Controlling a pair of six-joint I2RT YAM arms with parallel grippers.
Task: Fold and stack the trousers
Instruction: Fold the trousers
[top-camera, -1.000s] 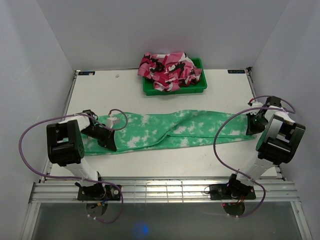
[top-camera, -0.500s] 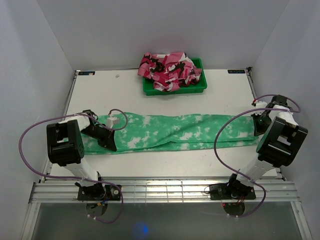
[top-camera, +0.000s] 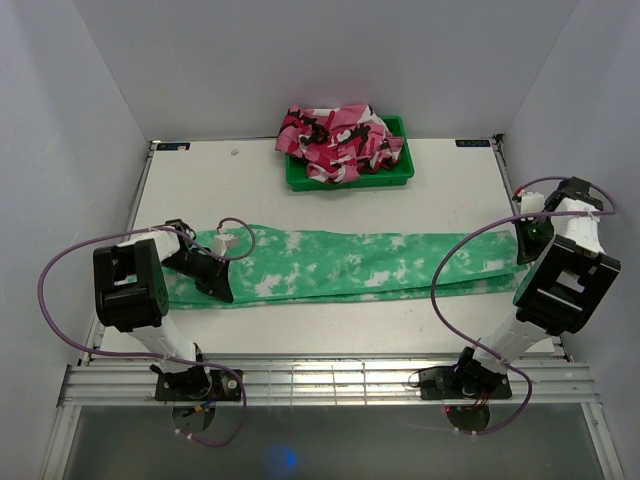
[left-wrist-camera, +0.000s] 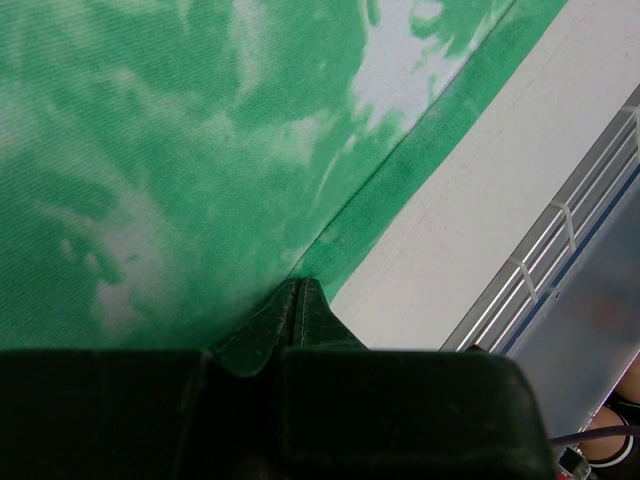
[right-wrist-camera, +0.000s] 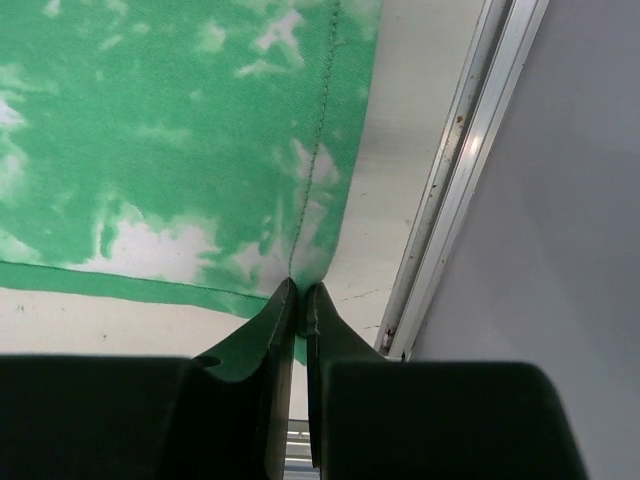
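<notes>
The green trousers (top-camera: 340, 262) with white tie-dye blotches lie stretched out flat in a long band across the table. My left gripper (top-camera: 215, 283) is shut on their left end; in the left wrist view the cloth (left-wrist-camera: 170, 170) runs right up to the closed fingertips (left-wrist-camera: 300, 295). My right gripper (top-camera: 528, 248) is shut on the right end by the table's right edge. In the right wrist view the hemmed corner (right-wrist-camera: 300, 240) of the trousers is pinched between the fingertips (right-wrist-camera: 285, 300).
A green tray (top-camera: 400, 172) at the back of the table holds a heap of pink, white and dark cloth (top-camera: 338, 137). A metal rail (right-wrist-camera: 470, 170) runs along the right edge, the grey wall just beyond it. An aluminium frame (top-camera: 330, 380) borders the near edge.
My right gripper has drawn the trousers' right end further right and back. The raised fold in the middle has flattened and the cloth now lies taut. The left gripper has stayed put.
</notes>
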